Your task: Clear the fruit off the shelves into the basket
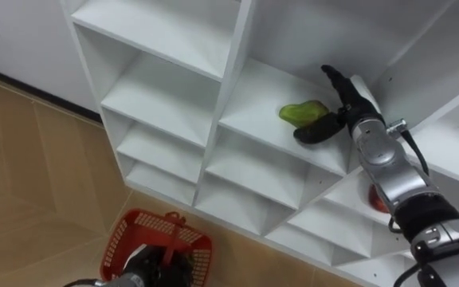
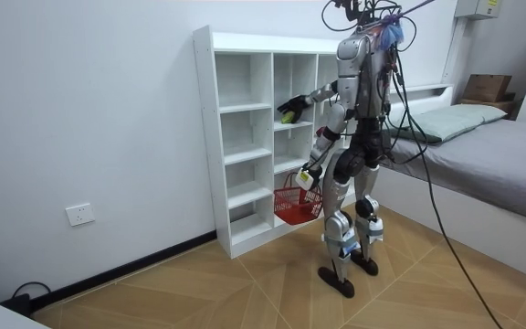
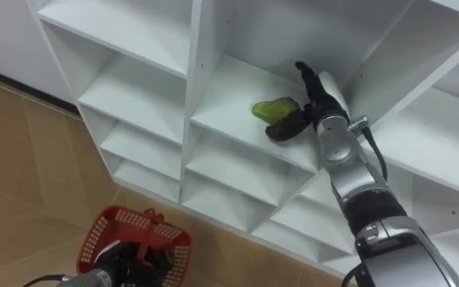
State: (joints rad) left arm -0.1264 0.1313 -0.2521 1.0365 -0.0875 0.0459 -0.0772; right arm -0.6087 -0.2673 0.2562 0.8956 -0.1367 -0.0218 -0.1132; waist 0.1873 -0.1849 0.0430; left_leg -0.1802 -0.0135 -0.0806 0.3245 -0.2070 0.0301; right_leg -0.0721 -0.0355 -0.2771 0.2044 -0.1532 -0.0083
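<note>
We are carrying the red plastic basket (image 1: pixel 134 231) low for catching fruit, left hand (image 1: pixel 156 267) fingers curled on its handle. Our right hand (image 1: pixel 345 104) fingers are gaping wide, the smooth green fruit (image 1: pixel 301 112) lying between them and the thumb on the white closet shelf (image 1: pixel 253 104).

White closet (image 1: pixel 166 88) before me; a green fruit (image 1: pixel 301 112) lies on its middle-column shelf; something red (image 1: pixel 378 201) sits lower right.

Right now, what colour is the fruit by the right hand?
The fruit is yellow-green; best in the left eye view.
</note>
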